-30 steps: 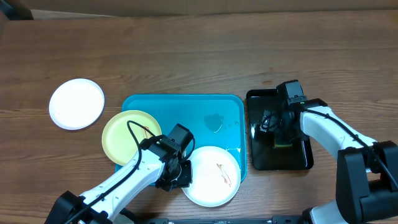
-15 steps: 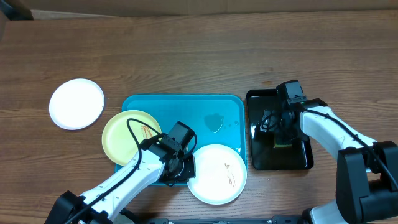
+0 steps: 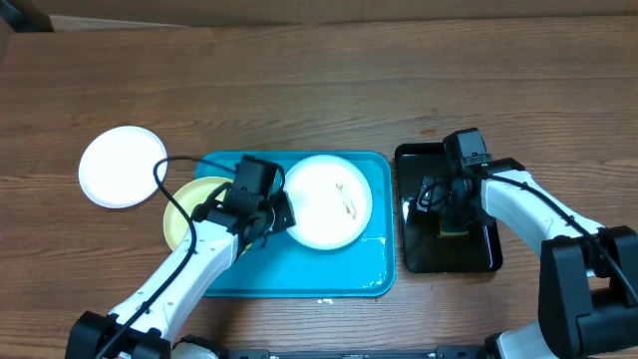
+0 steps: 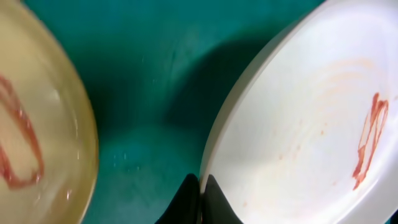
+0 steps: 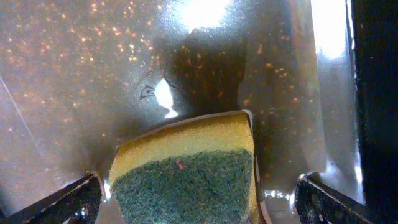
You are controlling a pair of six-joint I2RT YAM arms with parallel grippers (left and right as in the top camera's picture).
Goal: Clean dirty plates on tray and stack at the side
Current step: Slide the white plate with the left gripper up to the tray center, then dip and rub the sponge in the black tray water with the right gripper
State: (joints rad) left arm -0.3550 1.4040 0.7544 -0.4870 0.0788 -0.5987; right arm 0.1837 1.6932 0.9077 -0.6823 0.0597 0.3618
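Observation:
My left gripper [image 3: 280, 209] is shut on the rim of a white plate [image 3: 328, 200] with a brown-orange smear, held over the upper part of the turquoise tray [image 3: 299, 269]. In the left wrist view my left gripper's fingers [image 4: 201, 190] pinch that white plate's edge [image 4: 298, 137]. A pale yellow-green plate [image 3: 189, 204] with a smear lies at the tray's left edge, and it also shows in the left wrist view [image 4: 31, 137]. A clean white plate [image 3: 123, 166] rests on the table at left. My right gripper [image 5: 199, 202] is open around a yellow-green sponge [image 5: 186, 168].
A glossy black tray [image 3: 469, 254] stands right of the turquoise tray and holds the sponge [image 3: 451, 225]. A wet patch [image 3: 344, 194] shows on the turquoise tray floor. The wooden table [image 3: 299, 80] extends behind.
My left gripper has carried the white plate from the tray's front right corner up to the upper middle of the tray. The right arm has not moved.

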